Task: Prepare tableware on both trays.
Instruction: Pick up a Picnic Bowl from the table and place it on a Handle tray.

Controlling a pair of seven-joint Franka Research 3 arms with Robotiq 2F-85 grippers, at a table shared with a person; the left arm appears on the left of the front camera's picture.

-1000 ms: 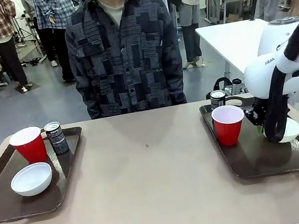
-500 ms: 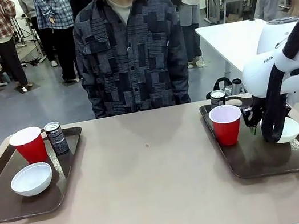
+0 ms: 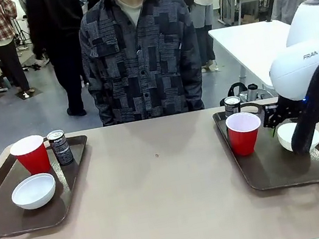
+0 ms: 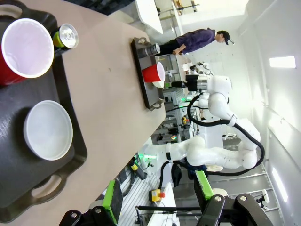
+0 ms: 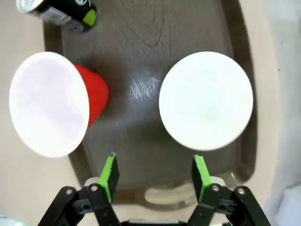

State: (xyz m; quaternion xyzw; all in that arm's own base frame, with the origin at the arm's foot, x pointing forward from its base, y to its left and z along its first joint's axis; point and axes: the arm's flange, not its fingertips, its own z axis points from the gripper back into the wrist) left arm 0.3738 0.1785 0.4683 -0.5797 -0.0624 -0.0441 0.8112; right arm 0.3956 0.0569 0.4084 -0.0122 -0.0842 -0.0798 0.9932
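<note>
Front view: the right gripper [image 3: 272,119] has risen off the right tray [image 3: 280,173] since a second ago, when it hung low beside the bowl; its jaws stand apart and carry nothing; the white bowl [image 3: 291,135] it was over now sits alone on the tray's right half, partly behind the arm, with the red cup [image 3: 243,132] to its left and the dark can [image 3: 232,106] behind the cup; this reads as a finished placement, so the right tray appears to have its full set; the left tray [image 3: 4,218] likewise holds a red cup [image 3: 30,154], a can [image 3: 60,147] just beside it and a bowl [image 3: 34,191] nearer the robot; a person [image 3: 139,55] stands at the far side, hands out of sight

Left wrist view: the left gripper [image 4: 158,200] hovers high over the table's end, its green pads wide apart and empty; below lie the left tray [image 4: 66,162] with its bowl [image 4: 48,130], cup [image 4: 26,48] and silver-topped can [image 4: 67,36], all upright, none touching

Right wrist view: the right gripper [image 5: 154,175] looks straight down, green pads parted, nothing between them; the bowl [image 5: 206,100] is a plain round white dish, empty and resting level on the dark tray [image 5: 141,136]; the cup [image 5: 51,102] stands close by, apart from the bowl; the can [image 5: 59,12] is at the top edge
</note>
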